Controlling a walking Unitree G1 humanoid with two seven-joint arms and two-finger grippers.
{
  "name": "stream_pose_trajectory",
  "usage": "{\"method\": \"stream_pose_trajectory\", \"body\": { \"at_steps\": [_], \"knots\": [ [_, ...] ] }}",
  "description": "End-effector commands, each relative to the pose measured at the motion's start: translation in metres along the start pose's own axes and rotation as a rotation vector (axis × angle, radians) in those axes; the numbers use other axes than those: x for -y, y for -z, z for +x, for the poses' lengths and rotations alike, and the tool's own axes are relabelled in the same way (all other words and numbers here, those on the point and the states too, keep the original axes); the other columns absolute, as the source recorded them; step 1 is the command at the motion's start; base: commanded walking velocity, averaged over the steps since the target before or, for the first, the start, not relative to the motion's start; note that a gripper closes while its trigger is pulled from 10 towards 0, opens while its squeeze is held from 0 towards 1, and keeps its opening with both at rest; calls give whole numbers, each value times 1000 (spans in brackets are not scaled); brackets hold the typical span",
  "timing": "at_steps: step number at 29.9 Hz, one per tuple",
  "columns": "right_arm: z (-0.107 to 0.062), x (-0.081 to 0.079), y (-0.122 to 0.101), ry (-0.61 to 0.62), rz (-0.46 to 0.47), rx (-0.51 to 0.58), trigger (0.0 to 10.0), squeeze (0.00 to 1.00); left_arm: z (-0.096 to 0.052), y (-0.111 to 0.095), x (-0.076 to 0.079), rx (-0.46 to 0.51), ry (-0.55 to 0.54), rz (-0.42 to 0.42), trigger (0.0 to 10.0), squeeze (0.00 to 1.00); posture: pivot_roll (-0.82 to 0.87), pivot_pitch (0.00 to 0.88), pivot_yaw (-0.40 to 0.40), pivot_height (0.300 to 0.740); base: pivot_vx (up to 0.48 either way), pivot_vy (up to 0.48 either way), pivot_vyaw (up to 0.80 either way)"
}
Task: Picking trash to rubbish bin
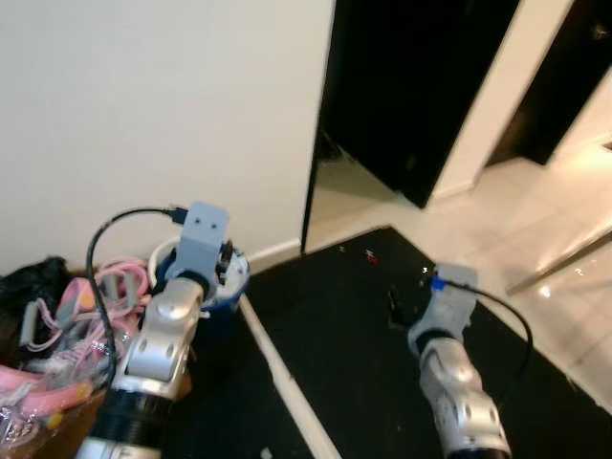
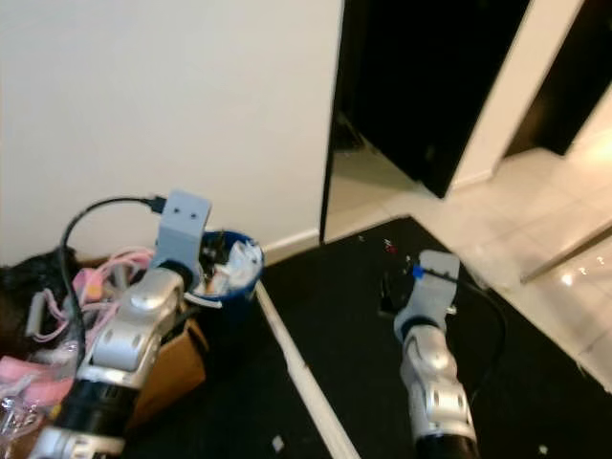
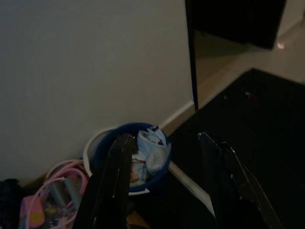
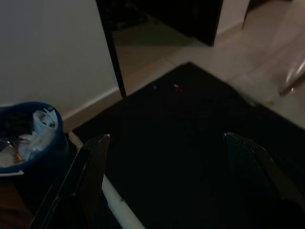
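The left gripper point(image 3: 164, 143) hangs wide and empty short of the blue rubbish bin point(image 3: 110, 148), which holds crumpled paper point(image 3: 153, 148). The right gripper point(image 4: 167, 140) hovers wide and empty over the black mat point(image 4: 190, 124).

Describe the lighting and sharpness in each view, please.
Both eye views are soft and slightly blurred, with glare on the pale floor tiles; the left wrist view is dim, yet the blue bin reads clearly; the right wrist view is darkest, the black mat showing almost no detail.

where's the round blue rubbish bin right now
The round blue rubbish bin stands on the robot's left against the white wall, just beyond the left gripper, beside a cardboard box.
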State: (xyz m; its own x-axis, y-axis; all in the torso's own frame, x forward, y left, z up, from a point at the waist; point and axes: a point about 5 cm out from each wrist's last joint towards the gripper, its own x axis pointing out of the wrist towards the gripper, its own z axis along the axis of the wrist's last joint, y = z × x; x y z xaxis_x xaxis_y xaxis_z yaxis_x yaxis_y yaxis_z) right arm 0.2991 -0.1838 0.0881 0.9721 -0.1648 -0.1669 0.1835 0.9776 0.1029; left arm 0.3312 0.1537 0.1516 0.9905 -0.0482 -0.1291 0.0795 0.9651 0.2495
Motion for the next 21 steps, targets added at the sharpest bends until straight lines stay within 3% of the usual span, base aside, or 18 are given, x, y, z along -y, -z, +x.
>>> {"method": "stream_pose_trajectory", "body": {
  "at_steps": [1, 21],
  "knots": [
    [-1, 3, 2, 7, -6, -17, 10000, 0, 0, 1, 2, -11, 6, -7, 10000, 0, -39, 54, -14, 740, 0, 0, -800],
    [-1, 3, 4, 10, -2, -34, 10000, 0, -1, 4, 3, -21, 10, -18, 10000, 0, -38, 39, -19, 740, 0, 0, -800]
  ]
}}
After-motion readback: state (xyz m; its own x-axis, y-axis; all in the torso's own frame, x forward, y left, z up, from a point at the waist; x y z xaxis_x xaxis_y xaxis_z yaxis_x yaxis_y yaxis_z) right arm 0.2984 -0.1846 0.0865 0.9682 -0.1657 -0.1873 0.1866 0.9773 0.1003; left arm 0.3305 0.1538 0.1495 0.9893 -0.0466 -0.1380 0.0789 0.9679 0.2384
